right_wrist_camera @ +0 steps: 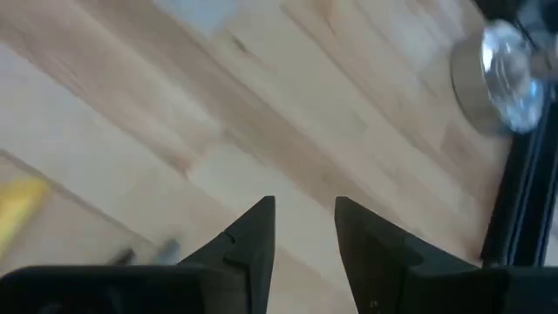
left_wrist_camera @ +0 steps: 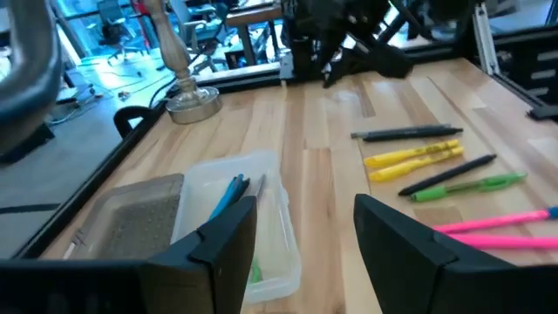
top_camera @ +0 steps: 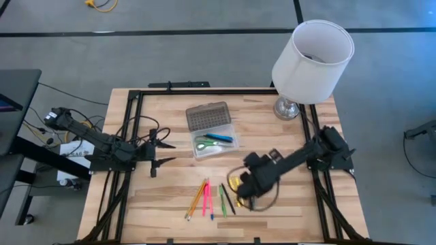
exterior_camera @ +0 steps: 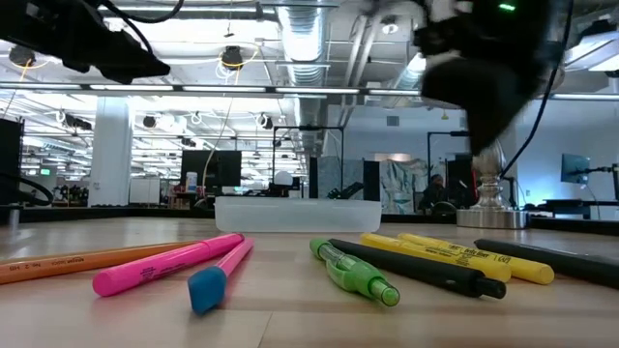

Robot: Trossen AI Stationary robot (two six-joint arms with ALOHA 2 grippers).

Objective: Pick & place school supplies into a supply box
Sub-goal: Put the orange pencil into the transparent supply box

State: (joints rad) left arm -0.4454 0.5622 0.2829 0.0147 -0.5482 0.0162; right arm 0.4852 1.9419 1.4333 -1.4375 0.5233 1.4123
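Clear plastic, high view: the supply box (top_camera: 212, 131) lies open near the bench (top_camera: 170, 204) centre, ribbed grey lid at 12 o'clock, green-handled scissors (top_camera: 204, 144) and a blue pen (top_camera: 219, 137) inside.
High view, loose supplies: pens and pencils (top_camera: 211, 199) at 6 o'clock of the box.
High view, arms: left tool (top_camera: 162, 152) at 9 o'clock of the box; right tool (top_camera: 244, 197) just beside the pens; white lamp (top_camera: 310, 64) at 1 o'clock.
Low view: pink marker (exterior_camera: 164, 266), green pen (exterior_camera: 353, 273), yellow highlighters (exterior_camera: 469, 256) in front of the box.
Left wrist view: fingers (left_wrist_camera: 227, 240) apart, empty, beside the box.
Right wrist view: fingers (right_wrist_camera: 253, 235) apart, empty, above bare wood.
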